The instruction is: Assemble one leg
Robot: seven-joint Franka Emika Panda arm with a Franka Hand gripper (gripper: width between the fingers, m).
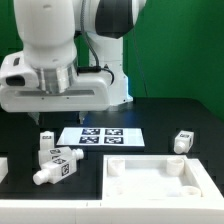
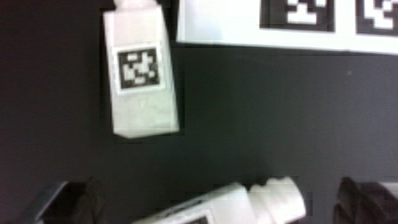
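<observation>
Three white legs with black-and-white tags lie at the exterior view's left: one (image 1: 47,141), one (image 1: 63,157) and one (image 1: 52,174). A fourth leg (image 1: 182,141) lies at the right. My gripper (image 1: 50,112) hangs above the left group, clear of the table. In the wrist view it (image 2: 217,205) is open, with dark fingers (image 2: 64,200) at both edges. One leg (image 2: 240,203) lies slanted between them, stub end toward one finger, and looks untouched. Another leg (image 2: 143,75) lies farther off, tag up.
The large white tabletop (image 1: 160,182) with corner holes lies at the front right. The marker board (image 1: 100,136) lies flat behind the legs and also shows in the wrist view (image 2: 285,22). A white part (image 1: 3,168) sits at the left edge.
</observation>
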